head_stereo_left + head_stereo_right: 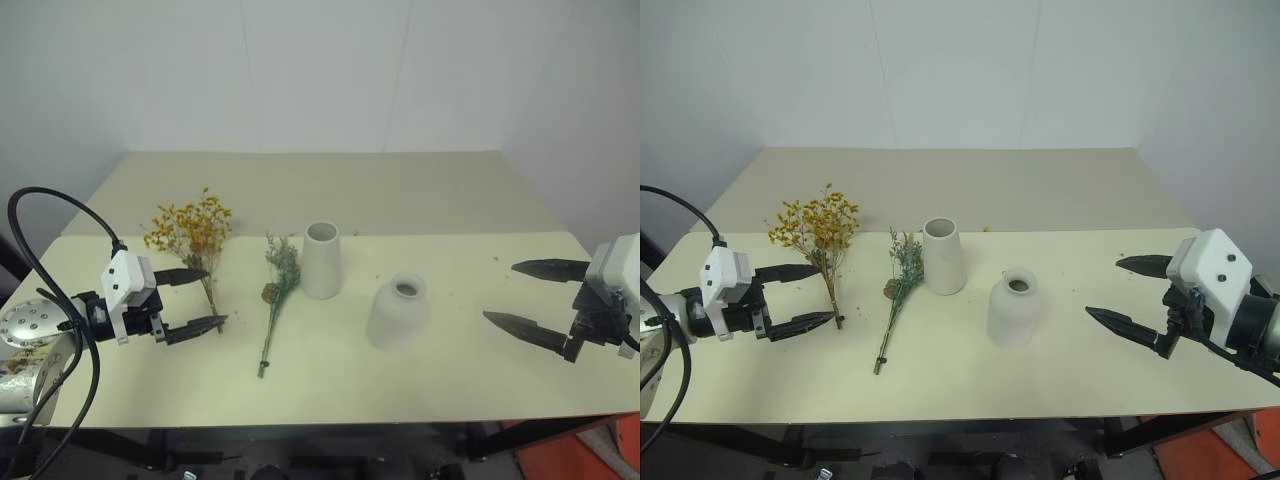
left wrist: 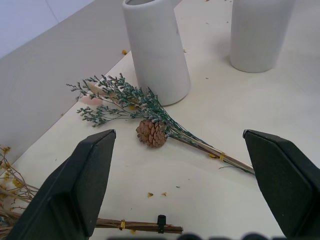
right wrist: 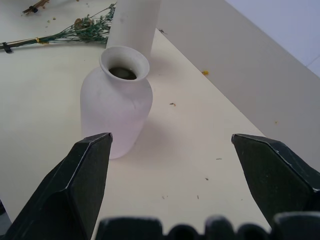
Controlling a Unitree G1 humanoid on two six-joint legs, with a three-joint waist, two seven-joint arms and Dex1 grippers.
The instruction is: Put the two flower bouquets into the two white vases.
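A pale cream table (image 1: pixel 420 400) with a smooth matte top fills the lower half of the head views; a second, duller beige surface (image 1: pixel 330 190) butts against its far edge, and plain white walls (image 1: pixel 300 70) close the room behind.

Left of centre lies the yellow-orange bouquet (image 1: pixel 190 228) — a bushy spray of tiny dry blossoms on thin brown stems, heads toward the upper left, stems running down toward the frame's bottom. Just right of it lies the grey-green bouquet (image 1: pixel 278 275), slim and feathery, with a small brown pine cone (image 2: pixel 151 133) at its side and its bound stems pointing toward the lower edge. Its tips are close beside the tall vase (image 1: pixel 321 260), a tapered matte white cone with a wide mouth standing near the middle. The short vase (image 1: pixel 398 311), round-shouldered with a narrow neck, stands lower right of it, apart.

The left gripper (image 1: pixel 198 299) hovers at the left edge with its black pointed fingers spread wide, holding nothing, near the yellow bunch's stems. The right gripper (image 1: pixel 1122 295) hangs at the right edge, also spread and empty — well clear of the short vase.
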